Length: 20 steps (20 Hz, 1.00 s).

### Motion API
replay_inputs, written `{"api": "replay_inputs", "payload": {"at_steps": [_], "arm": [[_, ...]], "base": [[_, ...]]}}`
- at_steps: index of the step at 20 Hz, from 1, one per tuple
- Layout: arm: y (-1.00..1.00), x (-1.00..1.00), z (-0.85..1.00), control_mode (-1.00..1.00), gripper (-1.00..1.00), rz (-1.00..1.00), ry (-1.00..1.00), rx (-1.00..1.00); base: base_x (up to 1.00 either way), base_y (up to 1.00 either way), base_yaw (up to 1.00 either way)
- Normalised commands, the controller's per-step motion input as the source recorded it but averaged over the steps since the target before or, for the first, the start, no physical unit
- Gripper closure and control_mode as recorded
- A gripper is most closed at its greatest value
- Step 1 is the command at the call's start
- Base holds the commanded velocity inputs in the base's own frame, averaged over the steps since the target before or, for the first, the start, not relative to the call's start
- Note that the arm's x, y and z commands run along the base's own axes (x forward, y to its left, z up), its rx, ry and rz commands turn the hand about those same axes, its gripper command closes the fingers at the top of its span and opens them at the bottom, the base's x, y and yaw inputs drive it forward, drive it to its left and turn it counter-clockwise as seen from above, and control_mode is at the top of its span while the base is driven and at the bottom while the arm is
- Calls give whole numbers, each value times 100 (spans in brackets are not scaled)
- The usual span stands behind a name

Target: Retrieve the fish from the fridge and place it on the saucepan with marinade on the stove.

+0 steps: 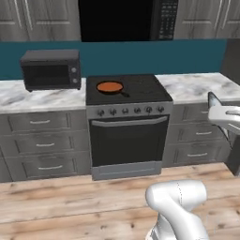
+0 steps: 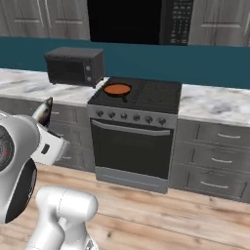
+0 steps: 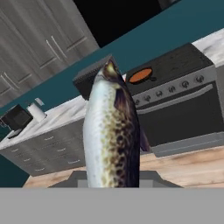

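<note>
The fish is gripped in the jaws, carried well short of the stove, so retrieval looks done and placing into the pan is left.

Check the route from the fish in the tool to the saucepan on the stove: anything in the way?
Nothing visible blocks it. The tool holds the fish out in open air in front of the stove. The saucepan sits uncovered on the rear left burner. The toaster oven stands left of the stove, off the route.
</note>
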Motion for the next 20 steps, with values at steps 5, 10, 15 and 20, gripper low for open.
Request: {"api": "replay_inputs", "payload": {"at_steps": [5, 10, 15, 20], "arm": [[0, 0, 0, 100, 100, 0, 0, 0], [0, 0, 0, 100, 100, 0, 0, 0], [0, 0, 0, 100, 100, 0, 0, 0], [0, 0, 0, 100, 100, 0, 0, 0]], "base": [[48, 98, -1], [83, 73, -4], [68, 19, -1], [8, -32, 0]]}}
